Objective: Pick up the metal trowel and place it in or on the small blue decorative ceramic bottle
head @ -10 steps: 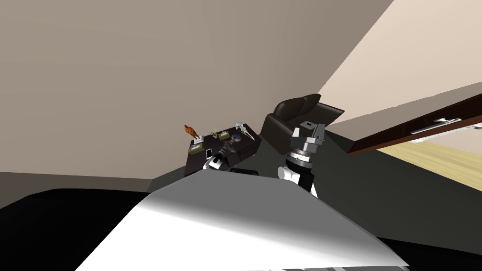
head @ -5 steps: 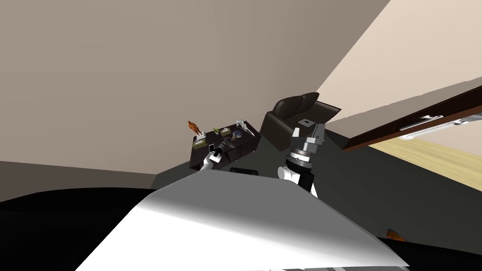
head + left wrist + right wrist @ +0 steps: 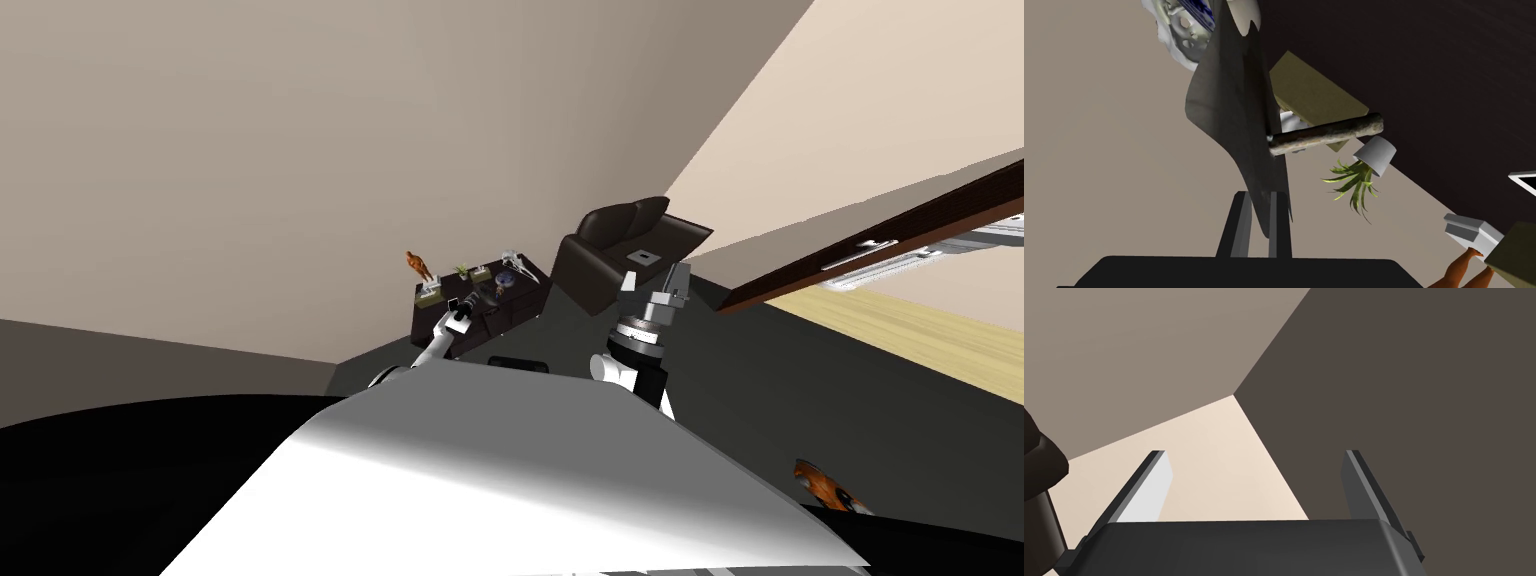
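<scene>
Left arm reaches farther out to the sideboard, trowel in its claw

Set against a second ago, the room sits only slightly shifted in my head view, with the dark sideboard (image 3: 500,318) about the same size. The left arm has stretched out longer toward it, and an orange thing (image 3: 825,488) has come into sight, well apart from the sideboard. The things standing on the sideboard have kept their places.

The left gripper (image 3: 1259,222) is clamped narrow on the trowel (image 3: 1239,110), its two fingers pressing the faces of the dark grey blade near one edge. The blade stands up from the claw, and the rough brown handle (image 3: 1326,132) juts off sideways. The trowel is held over the sideboard rather than lying on it. Its far end overlaps the blue-and-white bottle (image 3: 1199,11), which stands toward the armchair end of the sideboard; whether the two touch I cannot tell. A white pierced ornament (image 3: 1174,37) sits just beside the bottle. Also on the sideboard are an olive box (image 3: 1316,95), a small green plant in a white pot (image 3: 1369,162), and an orange figurine (image 3: 418,264) on a pale base at the end away from the bottle.

The right gripper (image 3: 1254,485) is spread wide and holds nothing, raised near a dark armchair (image 3: 625,240) that stands just beside the sideboard
</scene>
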Robot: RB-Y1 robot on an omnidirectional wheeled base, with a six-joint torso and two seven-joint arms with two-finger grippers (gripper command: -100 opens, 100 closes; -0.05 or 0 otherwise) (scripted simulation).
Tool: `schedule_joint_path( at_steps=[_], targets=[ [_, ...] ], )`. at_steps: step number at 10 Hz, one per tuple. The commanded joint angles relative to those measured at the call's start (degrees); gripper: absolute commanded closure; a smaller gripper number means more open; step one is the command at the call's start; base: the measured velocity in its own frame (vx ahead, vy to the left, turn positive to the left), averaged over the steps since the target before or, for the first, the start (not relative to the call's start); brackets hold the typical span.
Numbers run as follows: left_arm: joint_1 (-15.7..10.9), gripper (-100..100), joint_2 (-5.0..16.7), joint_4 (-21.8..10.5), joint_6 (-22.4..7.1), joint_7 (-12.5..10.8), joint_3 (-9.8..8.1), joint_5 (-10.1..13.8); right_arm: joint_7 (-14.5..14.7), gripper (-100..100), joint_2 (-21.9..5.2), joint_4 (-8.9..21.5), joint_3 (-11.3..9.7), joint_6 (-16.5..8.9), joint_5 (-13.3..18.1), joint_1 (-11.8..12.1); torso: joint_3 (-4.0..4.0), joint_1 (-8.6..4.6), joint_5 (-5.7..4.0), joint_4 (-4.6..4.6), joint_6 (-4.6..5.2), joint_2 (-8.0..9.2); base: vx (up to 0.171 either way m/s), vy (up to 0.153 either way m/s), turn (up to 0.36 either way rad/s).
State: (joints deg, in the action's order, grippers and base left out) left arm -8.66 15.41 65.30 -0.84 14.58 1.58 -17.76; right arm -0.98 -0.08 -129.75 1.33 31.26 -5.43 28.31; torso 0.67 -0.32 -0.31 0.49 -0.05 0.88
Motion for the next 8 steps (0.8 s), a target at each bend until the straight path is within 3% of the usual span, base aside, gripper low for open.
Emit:
schedule_joint_path(
  at_steps=[1,7,8],
  targets=[
    [-2.4,100,-0.2,-1.0,-1.1,1.3,-0.85,0.0,0.0,0,0.0,0.0,0.0,0.0,0.0,0.0,0.0,0.0,0.0,0.0,0.0,0.0,-0.137,0.015,-0.035],
    [-9.4,100,0.0,-2.6,-6.8,3.3,-1.77,2.5,0.0,0,0.0,0.0,0.0,0.0,0.0,0.0,-0.27,0.0,-0.01,-0.09,0.12,-0.49,-0.053,0.027,-0.06],
    [-9.4,100,0.0,-2.6,-6.8,3.3,-1.77,2.5,0.0,0,0.0,0.0,0.0,0.0,0.0,0.0,-0.27,0.02,-0.01,-0.09,0.13,-0.5,-0.019,0.032,-0.033]
  ],
)
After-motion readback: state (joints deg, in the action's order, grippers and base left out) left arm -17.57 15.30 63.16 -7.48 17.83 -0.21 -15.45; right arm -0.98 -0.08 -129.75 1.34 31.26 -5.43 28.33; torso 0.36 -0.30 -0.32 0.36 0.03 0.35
